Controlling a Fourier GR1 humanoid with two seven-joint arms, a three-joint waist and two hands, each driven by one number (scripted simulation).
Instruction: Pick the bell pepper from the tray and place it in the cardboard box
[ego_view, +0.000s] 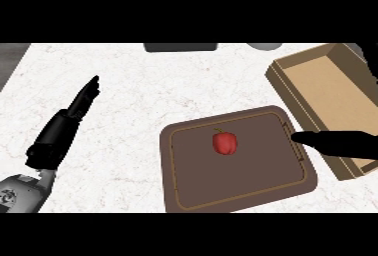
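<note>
A small red bell pepper (225, 143) with a dark stem lies near the middle of a dark brown tray (244, 190). The open cardboard box (295, 85) stands to the right of the tray, tilted, its inside bare. My right hand (343, 142) comes in from the right edge, thumb straight and pointing left over the tray's right rim, roughly a hand's length from the pepper. Over on the left of the counter, my left hand (63, 130) rests with fingers straight and pointing up, well away from the tray.
A dark flat object (181, 47) and a grey round object (264, 46) sit at the counter's far edge. White marble counter (148, 90) stretches between the left hand and the tray.
</note>
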